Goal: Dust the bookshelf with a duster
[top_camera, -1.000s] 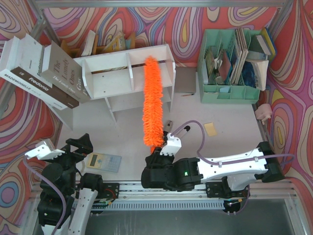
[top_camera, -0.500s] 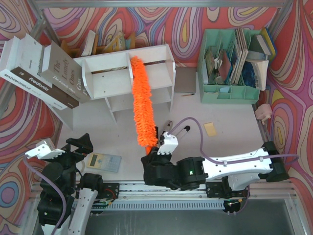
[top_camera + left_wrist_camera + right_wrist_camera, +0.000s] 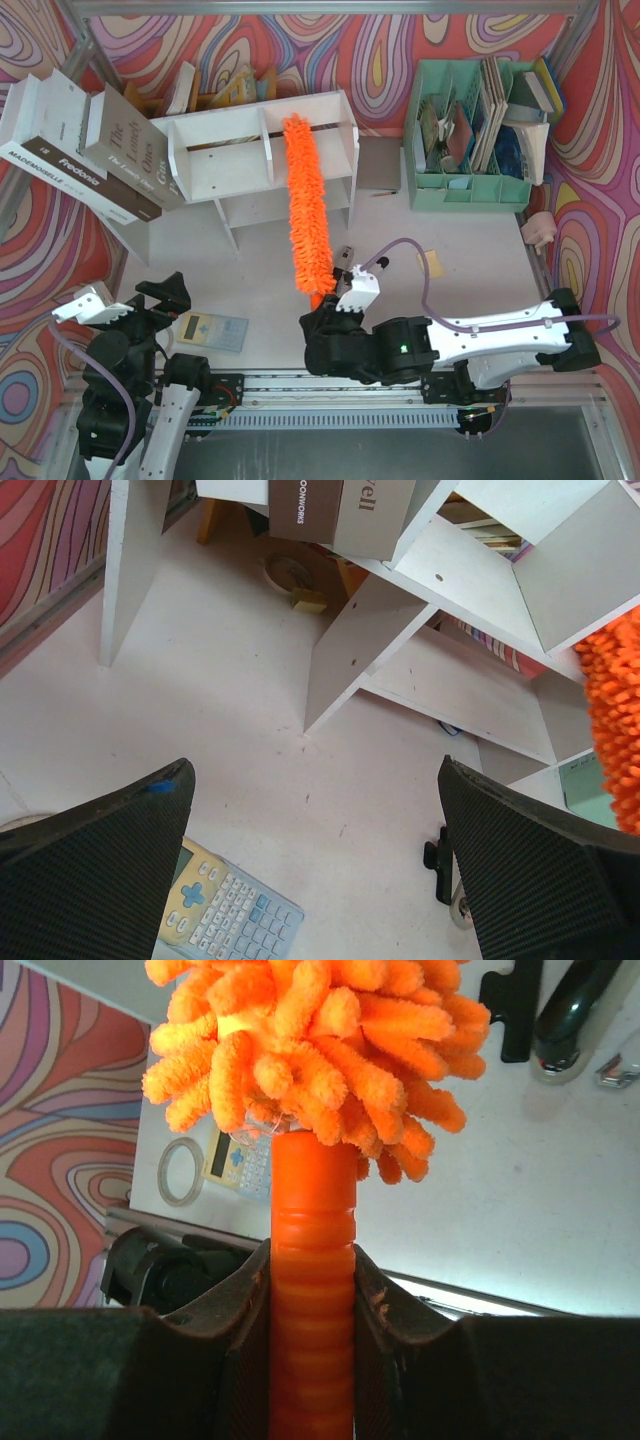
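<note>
Duster (image 3: 305, 205): long fluffy head of bright orange microfibre strands, short ribbed orange plastic handle (image 3: 312, 1210); handle is clamped between the two fingers of the right hand (image 3: 312, 1310), jaws closed on it from both sides; lower end of handle is hidden inside the hand; fluffy head starts right above the fingers and is stretched away from the hand toward the far side; head is laid across the right part of the bookshelf (image 3: 230, 150), tip seen at the upper tier just beside an upright divider; whether the strands touch the boards cannot be told from above; bookshelf: flat white painted wood, two tiers, upright dividers, partly covered by the duster; large books (image 3: 90, 150) are leaned at its left end; mint-green plastic organiser (image 3: 470, 190) is seen well apart to the right; left hand (image 3: 318, 865): black textured fingers spread wide apart, nothing between them, held over the pale worktop (image 3: 260, 270) well apart from the duster; calculator (image 3: 225, 910) is partly cut off under it; in the left wrist view only an orange edge of the duster is caught at the right border
</note>
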Robot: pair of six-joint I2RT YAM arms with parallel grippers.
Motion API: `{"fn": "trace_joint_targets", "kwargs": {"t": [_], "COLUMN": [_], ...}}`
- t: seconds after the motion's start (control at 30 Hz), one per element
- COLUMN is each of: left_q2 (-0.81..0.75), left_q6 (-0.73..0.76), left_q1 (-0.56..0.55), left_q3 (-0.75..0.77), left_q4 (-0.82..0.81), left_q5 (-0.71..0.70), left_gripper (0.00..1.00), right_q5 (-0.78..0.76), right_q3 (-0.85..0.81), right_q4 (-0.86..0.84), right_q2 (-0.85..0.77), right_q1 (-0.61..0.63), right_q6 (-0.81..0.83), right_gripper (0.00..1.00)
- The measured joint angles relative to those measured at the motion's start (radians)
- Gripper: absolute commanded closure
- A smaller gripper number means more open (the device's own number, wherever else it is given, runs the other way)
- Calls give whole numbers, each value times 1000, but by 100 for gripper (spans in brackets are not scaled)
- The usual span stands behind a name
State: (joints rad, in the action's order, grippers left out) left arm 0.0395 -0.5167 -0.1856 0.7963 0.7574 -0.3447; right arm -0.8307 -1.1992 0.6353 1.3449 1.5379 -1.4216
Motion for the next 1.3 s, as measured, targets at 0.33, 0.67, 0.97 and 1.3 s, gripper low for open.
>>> {"fn": "trace_joint_targets", "kwargs": {"t": [0.33, 0.67, 0.97, 1.3], "left_q2": [10, 10, 10, 10], "left_q6": [0, 0, 0, 0], "left_q1": [0, 0, 0, 0], "left_q3": [0, 0, 0, 0], "left_q4": [0, 0, 0, 0], "left_q5": [5, 6, 6, 6], "left_gripper": [1, 1, 1, 1], "right_q5": [-48, -88, -138, -92], "right_q3": [18, 7, 2, 46], "right_q4": [74, 110, 108, 161], "right_q2": [-36, -72, -119, -95], "right_q1": [-1, -1, -2, -1], "right_q6": [-72, -43, 0, -132], "right_gripper": [100, 100, 100, 100]}}
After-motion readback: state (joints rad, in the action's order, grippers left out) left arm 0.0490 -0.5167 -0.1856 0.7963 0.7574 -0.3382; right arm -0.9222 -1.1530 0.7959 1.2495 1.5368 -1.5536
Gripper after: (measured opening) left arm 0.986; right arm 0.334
